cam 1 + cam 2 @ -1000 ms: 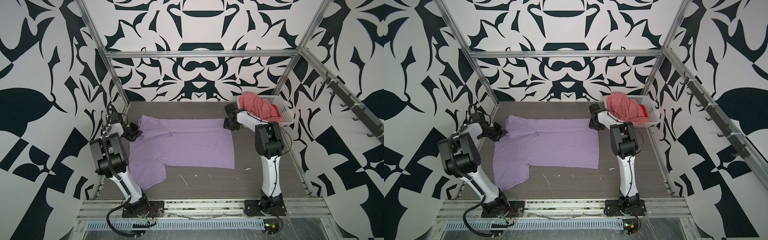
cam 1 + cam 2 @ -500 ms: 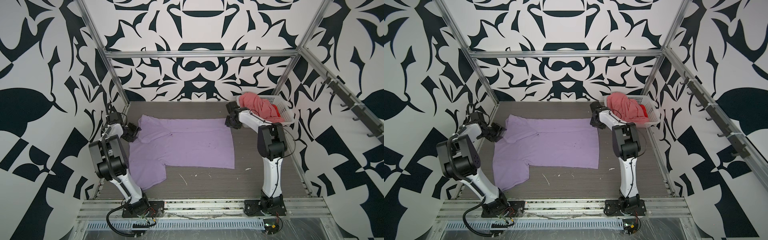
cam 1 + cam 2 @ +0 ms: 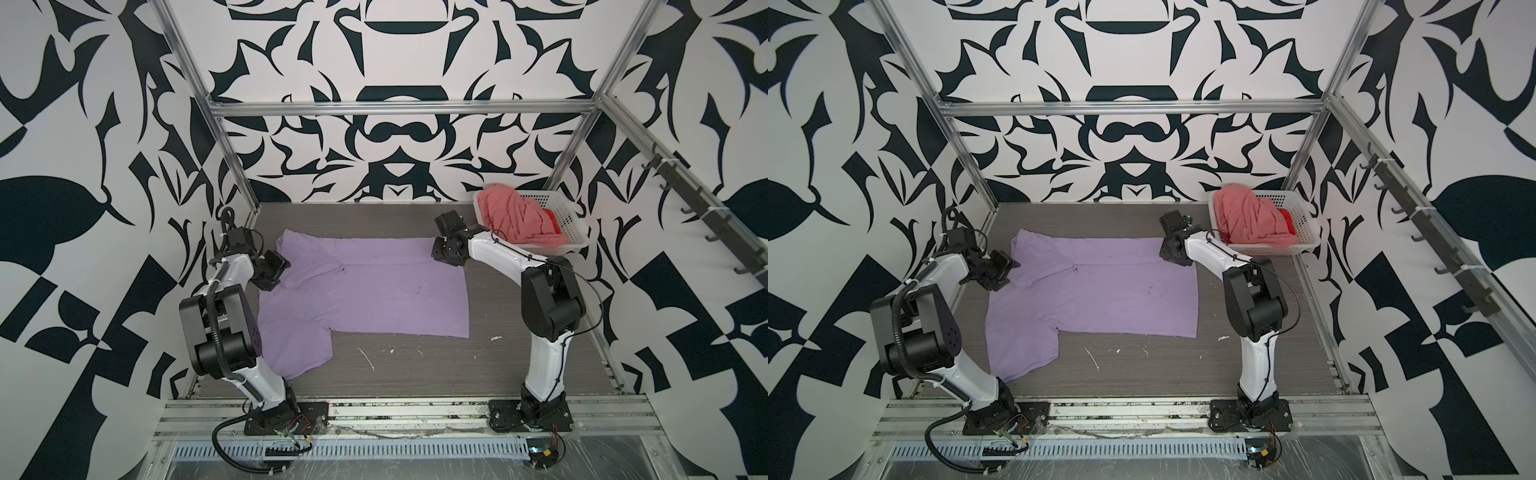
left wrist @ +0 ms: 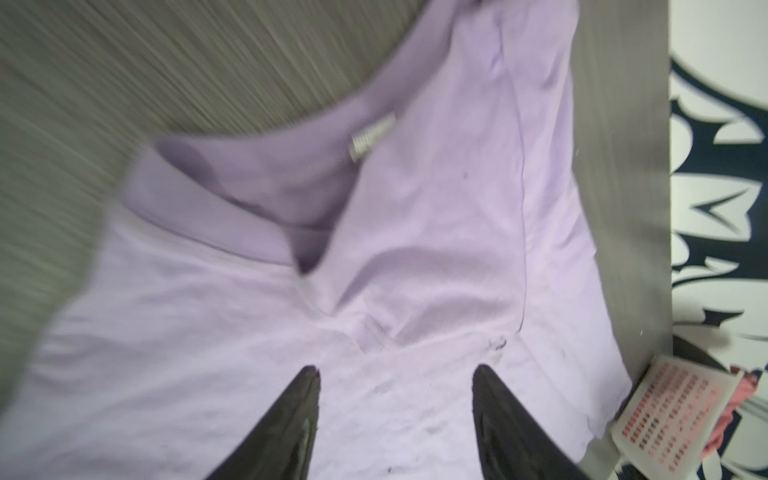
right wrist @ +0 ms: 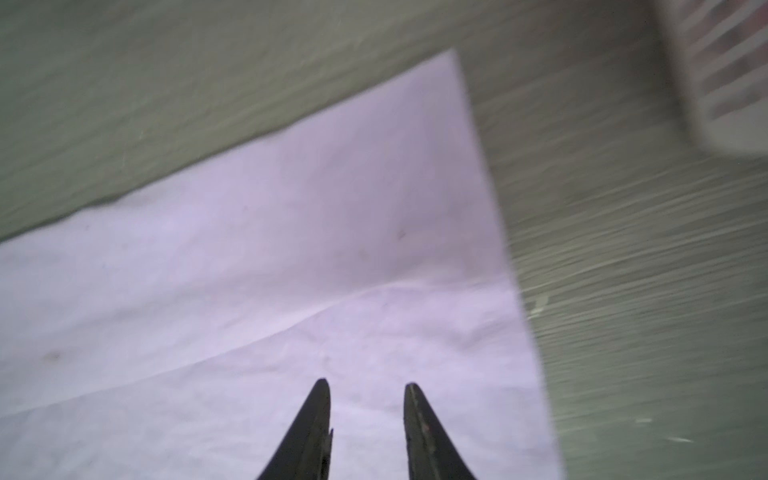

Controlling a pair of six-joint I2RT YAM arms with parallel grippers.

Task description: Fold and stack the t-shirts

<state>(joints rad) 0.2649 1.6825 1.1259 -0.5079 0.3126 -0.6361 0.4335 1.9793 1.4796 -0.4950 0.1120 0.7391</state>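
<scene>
On the table (image 3: 415,365): lavender tee (image 3: 365,299) flat, near sleeve unfolded.
Basket (image 3: 575,232): pink tee (image 3: 515,216), red tee (image 3: 550,218) not yet folded.
Your claws: left claw (image 4: 395,370), right claw (image 5: 366,382) released, empty.

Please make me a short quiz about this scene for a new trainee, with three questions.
1. True or false: the lavender short-sleeved cloth t-shirt lies on the grey table.
2. Where is the crumpled salmon-pink cloth t-shirt? A) in the white perforated plastic basket B) on the table C) in a gripper
3. Fill in: the jaws of the left gripper and of the right gripper are both ____.
Key: 1 true; 2 A; 3 open.
</scene>
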